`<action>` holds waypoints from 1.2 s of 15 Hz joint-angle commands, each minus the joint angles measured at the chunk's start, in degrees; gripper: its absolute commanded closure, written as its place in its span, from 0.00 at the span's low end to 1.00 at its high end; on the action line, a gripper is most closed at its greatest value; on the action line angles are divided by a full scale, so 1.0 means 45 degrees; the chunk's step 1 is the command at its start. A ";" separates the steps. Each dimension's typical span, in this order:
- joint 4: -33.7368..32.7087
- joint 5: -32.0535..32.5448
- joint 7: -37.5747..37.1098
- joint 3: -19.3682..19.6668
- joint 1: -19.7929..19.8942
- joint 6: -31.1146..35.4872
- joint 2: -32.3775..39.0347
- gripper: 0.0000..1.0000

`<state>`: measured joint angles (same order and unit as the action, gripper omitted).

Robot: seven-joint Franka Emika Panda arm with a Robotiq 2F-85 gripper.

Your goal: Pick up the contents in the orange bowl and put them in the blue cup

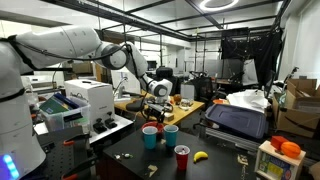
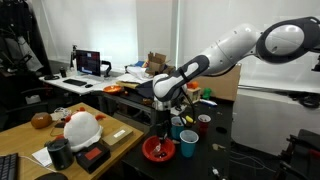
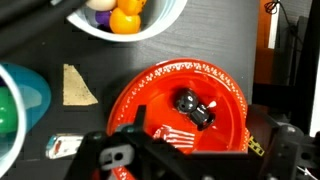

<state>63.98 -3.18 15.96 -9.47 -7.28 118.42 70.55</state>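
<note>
Recording a black table carrying the whole work area, with lab benches and equipment crowding around it. Noting the white arm reaching in from 9 o'clock in an exterior view, and from 3 o'clock in an exterior view, bending down towards the table.

Finding the gripper hanging directly above the orange bowl, apart from it. Confirming in the wrist view the gripper entering from 6 o'clock, jaws spread wide and gripping nothing, one dark finger showing at 7 o'clock of the bowl.

Locating the orange bowl standing on the table, filling the middle of the wrist view. Seeing the blue cup standing upright at 9 o'clock of the bowl, near it but not touching, showing green inside; marking the same cup in both exterior views.

Spotting a second blue cup at 11 o'clock of the orange bowl, holding orange and purple items. Logging a red cup upright on the table, with a banana lying just beside it at 3 o'clock. Noting a tan triangular scrap lying flat between blue cup and orange bowl.

Finding the contents, one small black item just right of centre and one red-and-white striped item, lying inside the orange bowl; kind of either item not determinable.
</note>
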 commanded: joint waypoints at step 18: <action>-0.1734 -0.0149 -0.5458 0.0632 -0.1104 -0.0737 0.1197 0.00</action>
<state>59.23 -3.08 -6.16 -7.56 -11.32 117.77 74.57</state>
